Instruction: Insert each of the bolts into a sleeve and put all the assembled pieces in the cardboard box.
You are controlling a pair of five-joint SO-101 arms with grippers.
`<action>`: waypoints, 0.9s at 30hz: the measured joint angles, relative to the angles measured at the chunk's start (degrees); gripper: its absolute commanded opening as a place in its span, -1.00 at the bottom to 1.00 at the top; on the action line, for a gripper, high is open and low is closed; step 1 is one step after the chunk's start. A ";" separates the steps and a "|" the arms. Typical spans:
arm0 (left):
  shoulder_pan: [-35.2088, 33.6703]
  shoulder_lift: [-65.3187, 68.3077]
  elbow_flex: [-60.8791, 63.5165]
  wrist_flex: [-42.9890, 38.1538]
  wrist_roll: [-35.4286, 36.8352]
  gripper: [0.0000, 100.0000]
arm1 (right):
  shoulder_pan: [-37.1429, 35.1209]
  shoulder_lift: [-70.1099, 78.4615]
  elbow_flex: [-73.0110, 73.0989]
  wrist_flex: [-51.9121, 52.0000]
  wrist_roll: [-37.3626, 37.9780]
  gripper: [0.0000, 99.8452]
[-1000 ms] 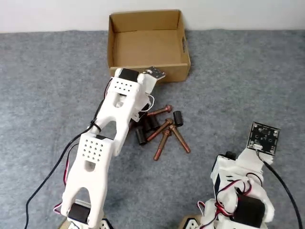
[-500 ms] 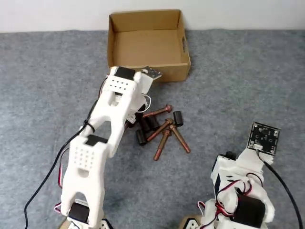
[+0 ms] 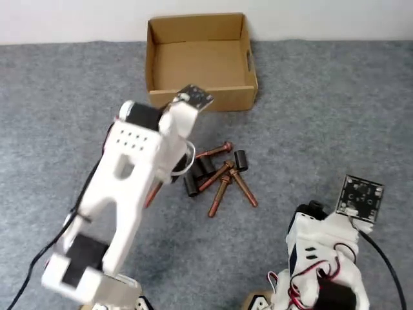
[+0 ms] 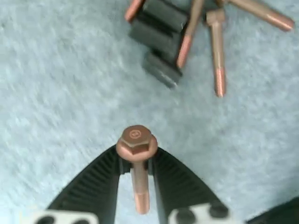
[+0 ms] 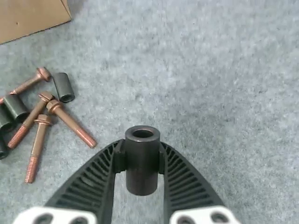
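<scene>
A copper-coloured bolt (image 4: 136, 142) is pinched in the left hand (image 4: 137, 162), gripped on the shank just under its flanged hexagonal head and held above the grey desk (image 3: 322, 116). A dark sleeve (image 5: 141, 172) is clamped in the right hand (image 5: 141, 151) between ribbed black fingers (image 5: 93, 177), with its round bore turned toward the wrist camera.

The step in hand is judged to be the mating of these two pieces. It is likely done best if the threaded tip is lined up squarely with the bore before any push is given, since a slight tilt would jam the threads on the rim. Both grips should be kept firm, as smooth metal can slip between plastic fingers.

The bolts are slim with threaded ends. The sleeves are short, matt, thick-walled cylinders. The desk is covered in a felt-like fabric that probably stops loose parts from rolling.

The other bolts (image 3: 222, 184) and sleeves (image 3: 241, 159) lie heaped together on the desk near the cardboard box (image 3: 226, 97). No assembled piece lies in the box yet.
</scene>
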 measured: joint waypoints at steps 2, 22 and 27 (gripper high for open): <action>0.44 -5.89 5.54 0.00 1.67 -0.99 | 0.00 -0.09 0.00 0.00 0.00 -0.98; 1.41 -61.54 30.86 -20.48 24.18 -0.99 | -21.10 -0.09 0.00 -11.08 0.00 -0.98; 1.23 -77.45 41.67 -29.89 26.55 -0.99 | -34.55 0.00 0.00 -14.24 0.00 -0.98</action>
